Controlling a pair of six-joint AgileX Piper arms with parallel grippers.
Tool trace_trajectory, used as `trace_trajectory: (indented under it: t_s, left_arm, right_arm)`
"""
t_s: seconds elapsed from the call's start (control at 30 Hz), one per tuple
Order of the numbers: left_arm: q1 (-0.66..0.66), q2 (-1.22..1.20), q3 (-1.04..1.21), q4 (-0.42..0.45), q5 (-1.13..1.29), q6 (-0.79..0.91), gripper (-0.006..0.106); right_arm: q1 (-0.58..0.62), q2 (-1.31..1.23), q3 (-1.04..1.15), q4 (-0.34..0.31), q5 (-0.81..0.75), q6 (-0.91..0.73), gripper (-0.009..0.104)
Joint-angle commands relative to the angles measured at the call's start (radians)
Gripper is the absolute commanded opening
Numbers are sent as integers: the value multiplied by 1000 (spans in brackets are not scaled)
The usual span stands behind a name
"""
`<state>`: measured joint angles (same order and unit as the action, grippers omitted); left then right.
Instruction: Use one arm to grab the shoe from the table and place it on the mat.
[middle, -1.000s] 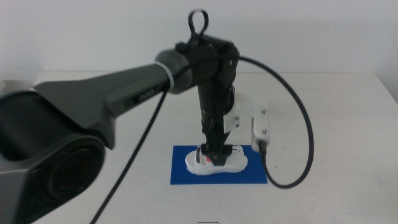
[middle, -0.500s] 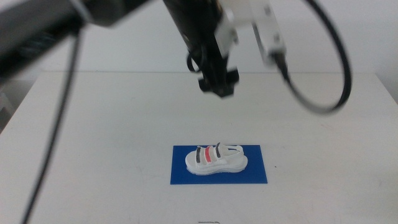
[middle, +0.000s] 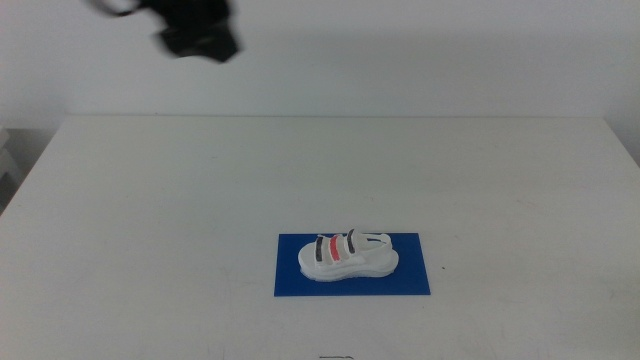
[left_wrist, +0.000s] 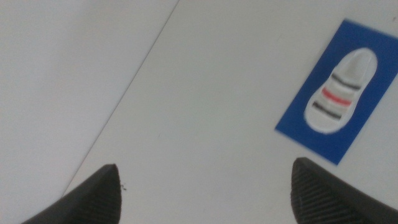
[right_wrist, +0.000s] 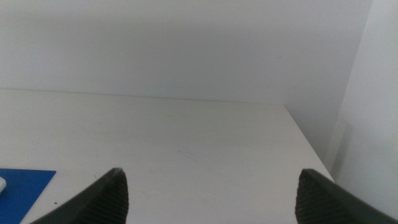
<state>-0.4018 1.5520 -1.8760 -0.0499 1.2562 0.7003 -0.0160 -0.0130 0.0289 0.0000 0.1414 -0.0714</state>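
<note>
The strapped sandal (middle: 348, 257) lies on the blue mat (middle: 420, 282), looking light, stiff-soled and best pinched across its straps, while the left gripper (left_wrist: 202, 196) and right gripper (right_wrist: 211, 196) stand spread and empty.

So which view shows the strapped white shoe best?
The middle view: the small white chunky-soled shoe appears whole, side-on, lying on the flat deep-blue mat. The left wrist view shows it whole from above, closer up. The right wrist view shows at most a sliver.
</note>
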Motion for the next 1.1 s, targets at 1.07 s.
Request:
trace_trajectory:
  t_s: [1.07]
  left_arm:
    - [346, -1353, 1691, -9, -1233, -399, 94]
  right_arm:
    - [2, -19, -19, -9, -77, -5, 94]
